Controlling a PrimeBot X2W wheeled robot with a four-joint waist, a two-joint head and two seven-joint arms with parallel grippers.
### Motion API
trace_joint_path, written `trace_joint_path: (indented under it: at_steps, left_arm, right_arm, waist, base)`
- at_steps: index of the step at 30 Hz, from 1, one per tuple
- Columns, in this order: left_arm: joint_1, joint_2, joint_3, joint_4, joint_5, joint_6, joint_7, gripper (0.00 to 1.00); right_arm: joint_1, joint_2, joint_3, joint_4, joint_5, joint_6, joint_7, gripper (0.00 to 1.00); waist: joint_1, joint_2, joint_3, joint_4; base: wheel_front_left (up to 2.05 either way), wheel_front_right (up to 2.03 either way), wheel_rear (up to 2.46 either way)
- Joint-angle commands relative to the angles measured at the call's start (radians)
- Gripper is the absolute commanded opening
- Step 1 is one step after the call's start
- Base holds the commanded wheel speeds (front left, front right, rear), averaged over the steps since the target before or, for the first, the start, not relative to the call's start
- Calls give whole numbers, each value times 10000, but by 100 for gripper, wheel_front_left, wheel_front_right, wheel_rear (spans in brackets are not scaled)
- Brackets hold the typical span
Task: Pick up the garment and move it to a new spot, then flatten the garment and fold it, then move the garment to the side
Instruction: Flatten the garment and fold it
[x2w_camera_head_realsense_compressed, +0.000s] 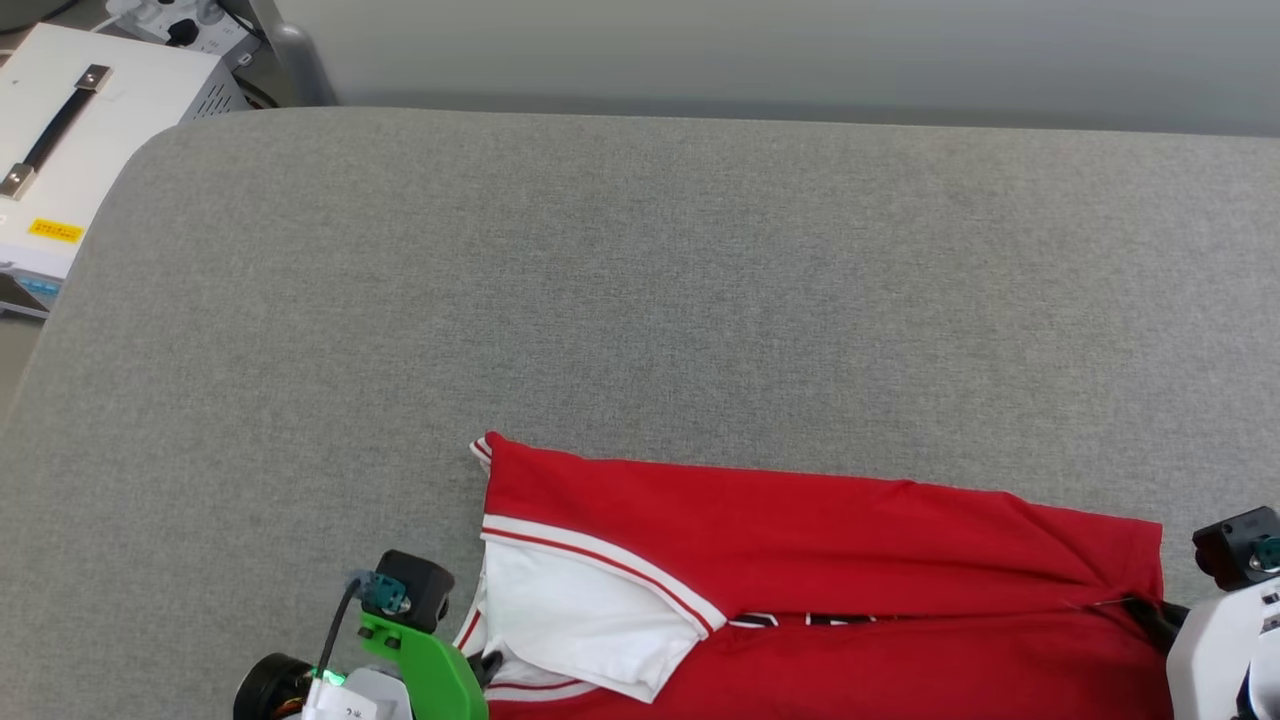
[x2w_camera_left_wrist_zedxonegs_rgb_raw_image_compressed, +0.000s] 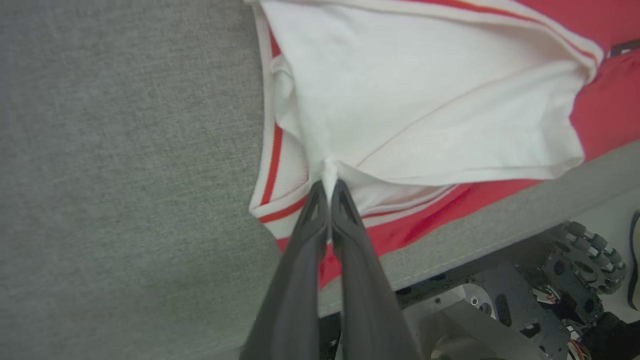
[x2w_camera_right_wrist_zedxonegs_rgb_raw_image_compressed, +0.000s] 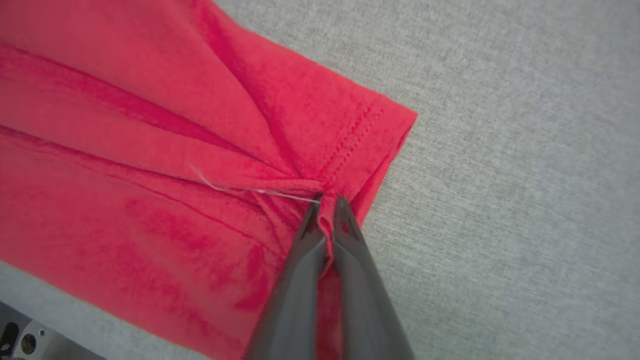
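The garment (x2w_camera_head_realsense_compressed: 800, 530), a red jersey with a white sleeve and striped trim, lies folded lengthwise along the near edge of the grey table (x2w_camera_head_realsense_compressed: 600, 280). Black lettering peeks out at the fold line. My left gripper (x2w_camera_left_wrist_zedxonegs_rgb_raw_image_compressed: 329, 189) is shut on a pinch of the white sleeve fabric (x2w_camera_left_wrist_zedxonegs_rgb_raw_image_compressed: 400, 100) at the garment's left end. Over at the right end, my right gripper (x2w_camera_right_wrist_zedxonegs_rgb_raw_image_compressed: 327, 207) is shut on a bunched fold of the red hem (x2w_camera_right_wrist_zedxonegs_rgb_raw_image_compressed: 350, 145). In the head view the left gripper (x2w_camera_head_realsense_compressed: 487, 664) and the right gripper (x2w_camera_head_realsense_compressed: 1150, 612) sit partway along the garment's two ends.
A white equipment case (x2w_camera_head_realsense_compressed: 70, 150) with a black handle stands off the table's far left corner. The table's grey cloth stretches wide beyond the garment. The robot's base (x2w_camera_left_wrist_zedxonegs_rgb_raw_image_compressed: 500, 310) shows below the table's near edge in the left wrist view.
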Motion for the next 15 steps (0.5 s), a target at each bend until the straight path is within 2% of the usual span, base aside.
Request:
trace_joint_path:
  at_steps: [1,2,11,15]
  left_arm:
    - [-197,-58,-81,125,208,-98,-24,100]
    - [-186,-116,-114,237,217,-123,-58,100]
    - [-58,-368,71,510,195,-20,-686,100]
    - [-3,-397,413,249,167,110,-1275,100]
  right_arm:
    - [-59,-88,162,73,45,-6,-28,71]
    - [-67,-118,249,163,120,-6,-10,100]
    - [-58,-94,246,377,847,-6,122,100]
    - [78,-2,-272,216,1258,-6,442,100]
  waist:
    - [0,0,-91,-2]
    - [0,0,-162,-8]
    - [0,0,-971,-41]
    - [0,0,-1261,-45]
  base:
    - [0,0,0]
    - [0,0,0]
    - [0,0,0]
    - [0,0,0]
